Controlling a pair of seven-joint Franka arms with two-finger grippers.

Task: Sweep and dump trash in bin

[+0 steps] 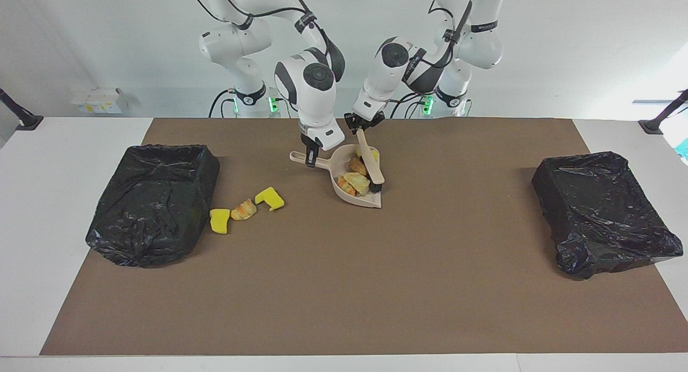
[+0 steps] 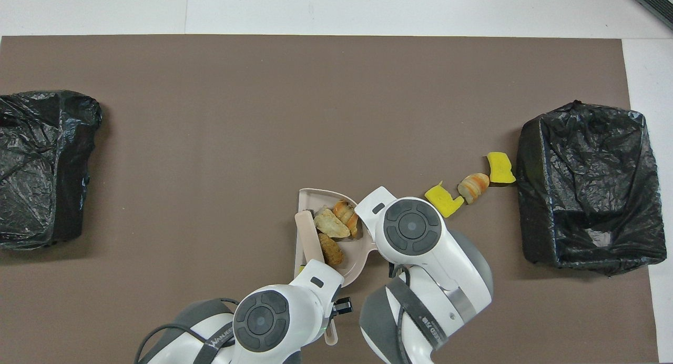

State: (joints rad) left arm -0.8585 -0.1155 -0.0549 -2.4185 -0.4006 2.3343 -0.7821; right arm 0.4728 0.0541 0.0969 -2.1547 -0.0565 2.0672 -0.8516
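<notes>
My right gripper [image 1: 310, 159] is shut on the handle of a beige dustpan [image 1: 363, 201], which stands on the mat close to the robots. My left gripper [image 1: 359, 127] is shut on the handle of a brush [image 1: 372, 169], and the brush's dark bristles rest inside the pan. Several pieces of trash lie in the pan: a tan lump [image 2: 331, 223], an orange striped lump [image 2: 347, 212], a brown lump [image 2: 330, 249] and a yellow chunk [image 1: 372, 153]. Three more pieces lie on the mat beside the bin [image 1: 153, 202] at the right arm's end: yellow chunk [image 1: 219, 221], bread lump [image 1: 243, 209], yellow chunk [image 1: 270, 198].
A second bin [image 1: 602, 210] lined with a black bag stands at the left arm's end of the brown mat [image 1: 344, 286]. In the overhead view both arm bodies cover their grippers and part of the pan [image 2: 307, 195].
</notes>
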